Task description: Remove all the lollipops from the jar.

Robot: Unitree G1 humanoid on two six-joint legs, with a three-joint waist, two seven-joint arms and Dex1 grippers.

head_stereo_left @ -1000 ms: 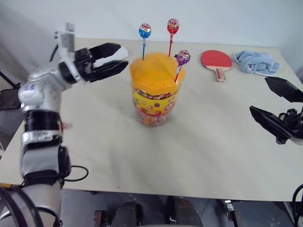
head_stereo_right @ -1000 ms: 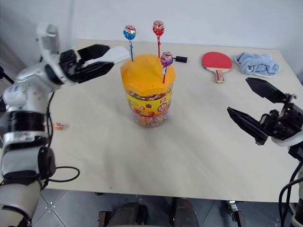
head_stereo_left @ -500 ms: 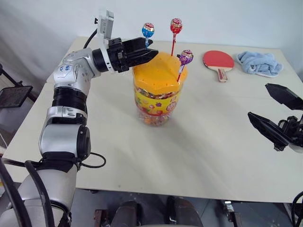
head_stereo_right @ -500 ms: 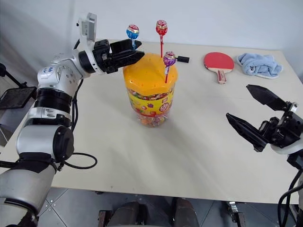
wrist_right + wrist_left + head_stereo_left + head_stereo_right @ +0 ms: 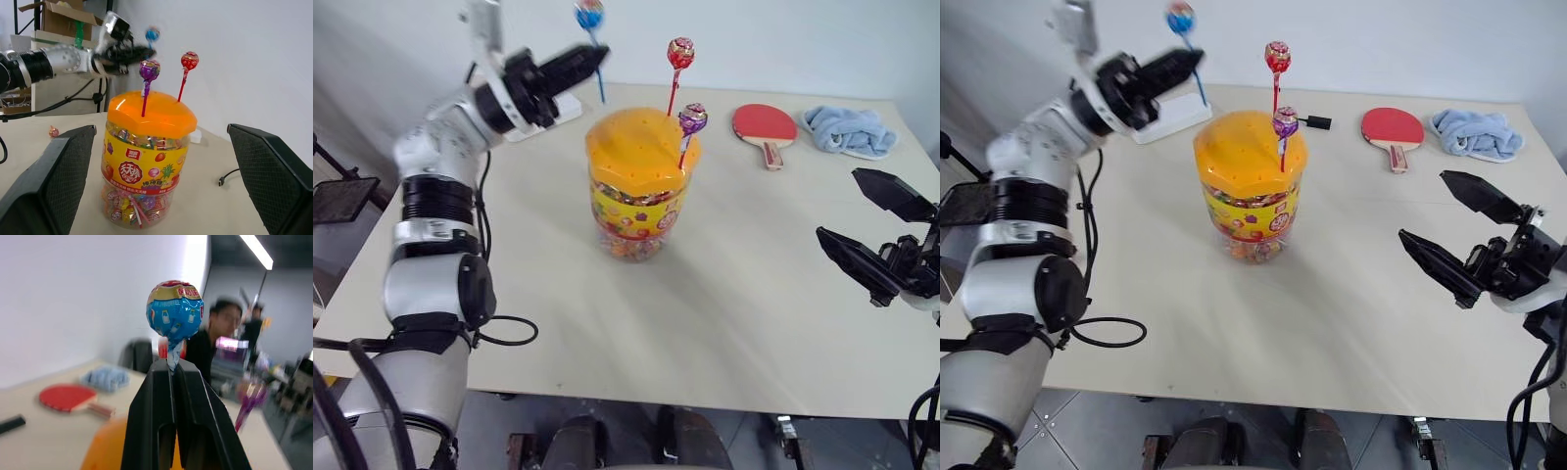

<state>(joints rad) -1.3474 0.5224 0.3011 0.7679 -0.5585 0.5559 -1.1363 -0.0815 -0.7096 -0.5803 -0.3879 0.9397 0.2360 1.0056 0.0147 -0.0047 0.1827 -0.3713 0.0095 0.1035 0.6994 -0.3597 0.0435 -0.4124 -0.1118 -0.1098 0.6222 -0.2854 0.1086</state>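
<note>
A: Well, nearest the camera, what does the right gripper (image 5: 1457,238) show?

B: It hangs at about four o'clock from the jar (image 5: 641,184), well apart from it, over the bare table (image 5: 724,313). Its two black fingers are spread wide with nothing between them.

A: And the jar?

B: It stands upright near the middle of the table, a clear cylinder with a yellow-red label, loose candies showing through the wall, and a domed orange lid (image 5: 640,147) dotted with holes. Two lollipops are stuck in the lid: the purple lollipop (image 5: 692,119) toward the right edge, leaning a little, and the red lollipop (image 5: 680,52) behind it on a taller stick.

A: Where is the blue one?

B: The blue lollipop (image 5: 174,316) is clear of the lid, up at about eleven o'clock from the jar. The left gripper (image 5: 592,59) is clamped on its stick, fingers (image 5: 151,406) pressed together with the wrapped head just above the tips.

A: Anything farther back?

B: A white box (image 5: 1173,111) lies beneath the left gripper at the far left of the table. At about one o'clock from the jar lie a small black object (image 5: 1317,122), then at about two o'clock a red paddle (image 5: 763,125), and past it a crumpled blue cloth (image 5: 847,129) near the far right corner. In the right wrist view a small orange candy (image 5: 53,131) sits on the table beyond the jar. In the left wrist view, blurred people (image 5: 222,340) stand in the background.
</note>
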